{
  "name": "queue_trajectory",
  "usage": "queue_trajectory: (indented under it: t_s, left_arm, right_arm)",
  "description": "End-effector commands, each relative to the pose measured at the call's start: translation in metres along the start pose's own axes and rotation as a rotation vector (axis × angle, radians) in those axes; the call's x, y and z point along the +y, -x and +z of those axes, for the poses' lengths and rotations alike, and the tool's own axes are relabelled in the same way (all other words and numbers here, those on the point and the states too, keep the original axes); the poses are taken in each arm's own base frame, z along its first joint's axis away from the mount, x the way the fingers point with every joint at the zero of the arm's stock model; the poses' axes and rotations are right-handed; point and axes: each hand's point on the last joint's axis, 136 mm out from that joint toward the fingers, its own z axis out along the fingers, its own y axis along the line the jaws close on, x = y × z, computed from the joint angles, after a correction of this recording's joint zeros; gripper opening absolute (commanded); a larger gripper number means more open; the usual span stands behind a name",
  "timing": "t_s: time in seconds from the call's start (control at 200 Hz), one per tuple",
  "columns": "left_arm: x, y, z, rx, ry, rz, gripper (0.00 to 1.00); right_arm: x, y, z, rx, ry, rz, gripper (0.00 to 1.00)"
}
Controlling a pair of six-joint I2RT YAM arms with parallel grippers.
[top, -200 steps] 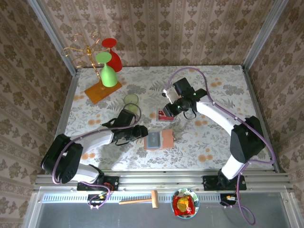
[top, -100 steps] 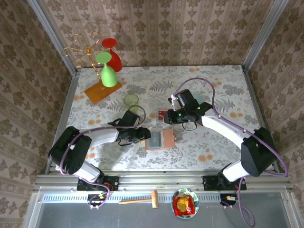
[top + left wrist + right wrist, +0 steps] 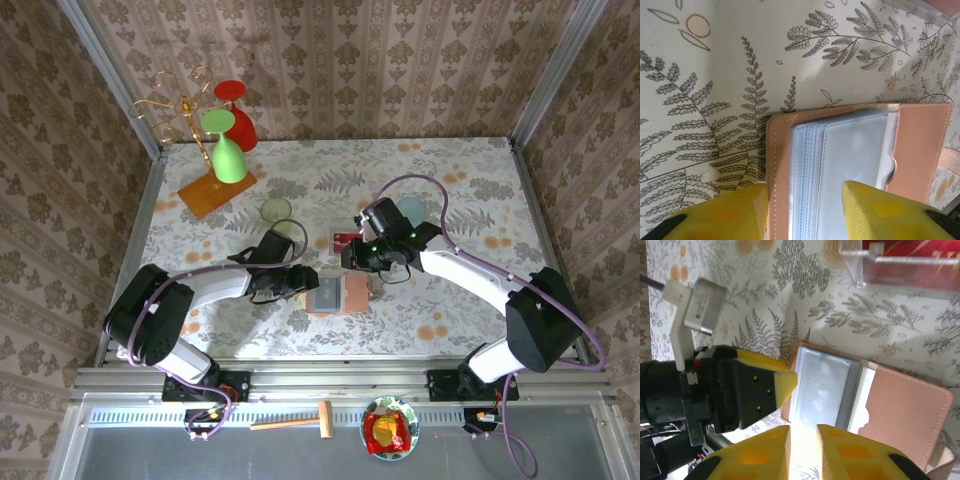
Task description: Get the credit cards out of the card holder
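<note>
1. Left fingers [image 3: 304, 281], seen from above, rest at the left edge of the open card holder [image 3: 340, 296]. The holder lies flat on the bench [image 3: 450, 170], near the middle of its front half. The right fingers [image 3: 357, 263] hang close to the holder's far edge. A clear box [image 3: 333, 246] with red cards [image 3: 344, 238] inside sits just beyond them.
2. From the left wrist, the yellow left fingers [image 3: 725, 215] are released and well parted. The holder's left flap and its stacked clear sleeves [image 3: 850, 165] lie between them.
3. From the right wrist, the right fingers [image 3: 850, 455] are narrowly parted with a bright gap between them. They are near the holder's grey pocket [image 3: 822, 390]. One left fingertip [image 3: 782, 380] touches the holder's left edge, and the box [image 3: 905, 272] lies past the holder.
</note>
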Motion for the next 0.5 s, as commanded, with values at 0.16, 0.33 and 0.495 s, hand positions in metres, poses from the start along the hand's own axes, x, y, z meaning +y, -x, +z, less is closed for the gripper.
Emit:
queue_trajectory:
  t_s: [0.16, 0.33, 0.495]
  left_arm:
    - [-0.017, 0.004, -0.016, -0.036, -0.039, 0.013, 0.38]
    - [-0.008, -0.005, -0.007, -0.008, -0.037, -0.017, 0.25]
    - [0.004, -0.013, 0.000, 0.021, -0.015, -0.035, 0.14]
  right_arm:
    - [0.004, -0.022, 0.022, 0.070, 0.024, 0.081, 0.25]
    - [0.004, -0.028, 0.034, 0.099, 0.010, 0.095, 0.24]
    - [0.000, -0.033, 0.045, 0.124, -0.013, 0.099, 0.24]
